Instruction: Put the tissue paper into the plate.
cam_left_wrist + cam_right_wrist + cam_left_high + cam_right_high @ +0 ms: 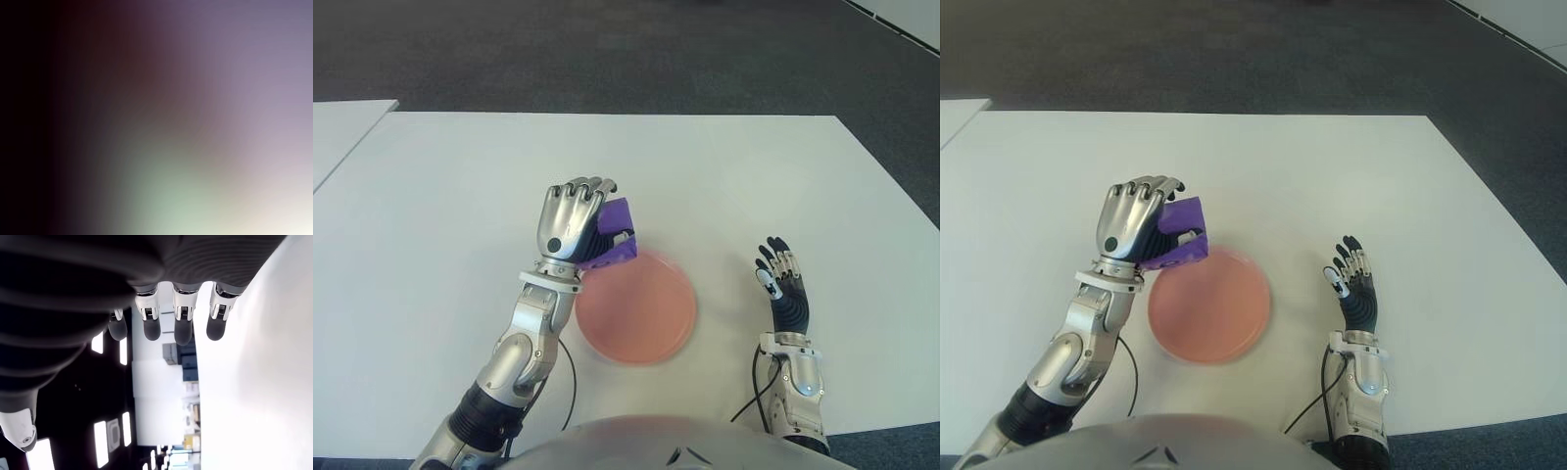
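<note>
Left eye view shows the left robot hand (576, 223) clenched around the purple tissue paper (617, 235), holding it just past the pink plate's (636, 308) rim at about 11 o'clock, above the white desk (724, 176). Right robot hand (783, 284) shows at 3 o'clock of the plate, well apart, fingers straight and spread, grasping nothing. Left wrist view is a blur.
</note>
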### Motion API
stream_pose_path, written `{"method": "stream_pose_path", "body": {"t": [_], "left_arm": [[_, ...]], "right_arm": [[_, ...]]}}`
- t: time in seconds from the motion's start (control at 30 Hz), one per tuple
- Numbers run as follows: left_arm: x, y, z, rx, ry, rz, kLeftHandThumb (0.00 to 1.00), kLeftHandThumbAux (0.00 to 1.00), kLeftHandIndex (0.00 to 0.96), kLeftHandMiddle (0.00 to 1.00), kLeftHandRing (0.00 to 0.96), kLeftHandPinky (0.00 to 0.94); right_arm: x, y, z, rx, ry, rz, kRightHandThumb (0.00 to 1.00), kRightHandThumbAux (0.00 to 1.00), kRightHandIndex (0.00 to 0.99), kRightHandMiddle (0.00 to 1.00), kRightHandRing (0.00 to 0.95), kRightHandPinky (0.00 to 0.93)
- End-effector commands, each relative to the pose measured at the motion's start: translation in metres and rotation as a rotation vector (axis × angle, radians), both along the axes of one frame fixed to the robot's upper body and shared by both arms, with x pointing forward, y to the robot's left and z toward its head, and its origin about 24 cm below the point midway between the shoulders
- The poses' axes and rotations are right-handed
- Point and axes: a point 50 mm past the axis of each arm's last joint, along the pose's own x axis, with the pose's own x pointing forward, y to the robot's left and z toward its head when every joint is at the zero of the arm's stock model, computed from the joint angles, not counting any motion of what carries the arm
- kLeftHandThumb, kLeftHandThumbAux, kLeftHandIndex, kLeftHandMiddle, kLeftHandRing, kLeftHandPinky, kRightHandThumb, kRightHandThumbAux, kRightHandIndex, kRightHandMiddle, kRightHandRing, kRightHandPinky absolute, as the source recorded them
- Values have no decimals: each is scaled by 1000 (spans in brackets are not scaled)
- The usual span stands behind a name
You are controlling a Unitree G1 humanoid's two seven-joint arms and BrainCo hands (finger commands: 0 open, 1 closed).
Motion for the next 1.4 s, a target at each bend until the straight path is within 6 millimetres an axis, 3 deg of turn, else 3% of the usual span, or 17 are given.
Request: {"method": "stream_pose_path", "body": {"t": [0.03, 0.4, 0.7, 1.4], "left_arm": [[-1, -3, -3, -9, 9, -13, 953, 647, 388, 516, 534, 817], [-5, -14, -8, -61, -8, -56, 954, 646, 391, 518, 539, 827], [-9, -21, -19, -77, 18, -87, 954, 646, 391, 517, 538, 824], [-13, -33, -23, -85, -5, -122, 955, 645, 395, 516, 537, 826]], "right_arm": [[-8, 3, -17, 37, 67, -11, 77, 537, 0, 74, 78, 90], [-8, 4, -23, 39, 98, -28, 69, 594, 0, 48, 49, 68], [-8, 5, -24, 38, 97, -28, 70, 599, 0, 47, 47, 68], [-7, 11, -24, 38, 97, -27, 70, 599, 0, 47, 47, 68]]}}
